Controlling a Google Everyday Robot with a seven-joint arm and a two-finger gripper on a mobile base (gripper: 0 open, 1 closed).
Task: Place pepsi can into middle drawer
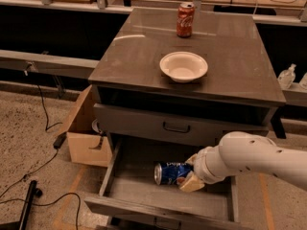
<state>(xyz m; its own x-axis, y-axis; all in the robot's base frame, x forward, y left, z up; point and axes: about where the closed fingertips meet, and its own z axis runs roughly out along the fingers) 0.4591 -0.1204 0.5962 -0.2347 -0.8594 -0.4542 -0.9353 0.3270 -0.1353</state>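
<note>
An open brown cardboard box (84, 138) sits on the speckled floor just beside the cabinet's left side and the pulled-out middle drawer (139, 198), a wide, shallow dark-grey metal tray with low walls. Bare drawer floor lies left of and in front of the blue aluminium pepsi can (169, 173), which is held on its side, silver end leftward, inside the drawer. Above, a round white bowl (183, 66) and a red cola can (185, 19) stand apart on the cabinet top. The tan-fingered gripper (190, 173) pinches the pepsi can's right end, and its white arm (254, 159) crosses the drawer's right wall
</note>
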